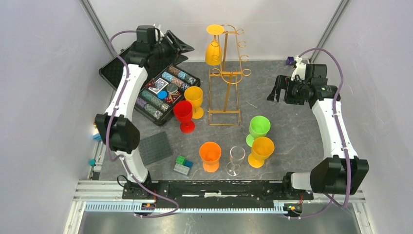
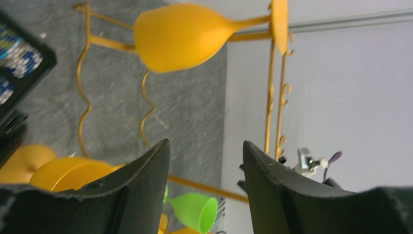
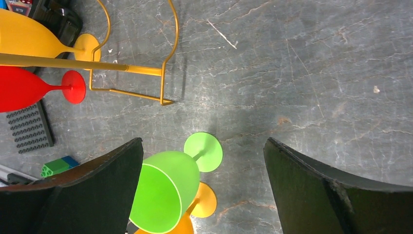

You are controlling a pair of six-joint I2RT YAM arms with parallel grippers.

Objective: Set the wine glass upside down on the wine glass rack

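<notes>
Hanging inverted on wine glass rack [image 1: 226, 74], yellow wine glass [image 1: 213, 52]; left gripper [image 2: 205, 144], right gripper [image 3: 203, 141] both agape, empty.

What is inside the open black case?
Rows of poker chips and some cards lie in the case. The left arm covers its left part.

From high at the near edge, one camera takes in the whole surface [image 1: 292, 122]. The left wrist view is tipped sideways, near the wine glass rack [image 2: 271, 97]. The right wrist view faces down. All share that rack, and probably one green glass [image 3: 165, 192].
</notes>
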